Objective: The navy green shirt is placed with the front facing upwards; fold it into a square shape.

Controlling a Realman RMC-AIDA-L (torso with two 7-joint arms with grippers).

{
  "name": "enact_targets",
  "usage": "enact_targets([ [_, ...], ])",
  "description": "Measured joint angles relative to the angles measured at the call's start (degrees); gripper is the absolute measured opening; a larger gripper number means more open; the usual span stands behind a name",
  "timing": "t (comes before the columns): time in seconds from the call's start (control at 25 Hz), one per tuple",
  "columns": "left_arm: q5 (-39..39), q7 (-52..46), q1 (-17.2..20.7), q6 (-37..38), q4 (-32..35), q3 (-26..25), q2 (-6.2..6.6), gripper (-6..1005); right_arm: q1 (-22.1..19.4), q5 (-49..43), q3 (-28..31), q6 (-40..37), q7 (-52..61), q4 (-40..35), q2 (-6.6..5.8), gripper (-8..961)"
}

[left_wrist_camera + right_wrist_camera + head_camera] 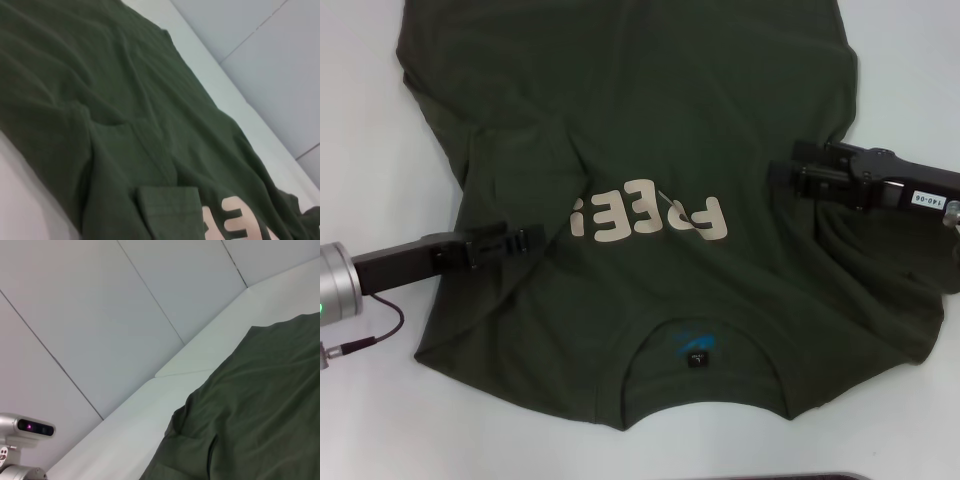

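Your left gripper (525, 241) sits low over the shirt's left side, beside the lettering; whether it grips cloth, you cannot tell. The dark olive-green cotton T-shirt (650, 130) lies front up on the white table (380, 420), cream block letters (650, 217) showing, collar nearest you. Your right gripper (782, 172) rests over the right side, grip likewise unclear.

You see a white table (380, 120); the navy green shirt (650, 130) lies spread flat across it, collar toward the near edge.
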Motion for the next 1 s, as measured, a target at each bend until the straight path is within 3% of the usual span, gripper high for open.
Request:
enact_targets([
  [0.24, -0.06, -0.04, -0.08, -0.06, 0.26, -0.19, -0.01, 847, -0.35, 0.00, 0.00, -0.10, -0.08, 0.09, 0.00, 915],
  [0.52, -0.32, -0.54, -0.10, 0.54, 1.10, -0.73, 0.84, 846, -0.72, 0.00, 0.00, -0.56, -0.10, -0.01, 0.15, 915],
  [0.76, 0.44, -3.21, -0.10, 0.78, 1.13, -0.07, 2.33, 846, -0.85, 0.00, 0.05, -0.72, 0.03, -0.10, 0.18, 916],
  [1.0, 0.93, -4.50, -0.23, 0.87, 0.74, 1.40, 2.45, 846, -0.83, 0.00, 0.33, -0.72, -0.06, 0.00, 0.14, 916],
])
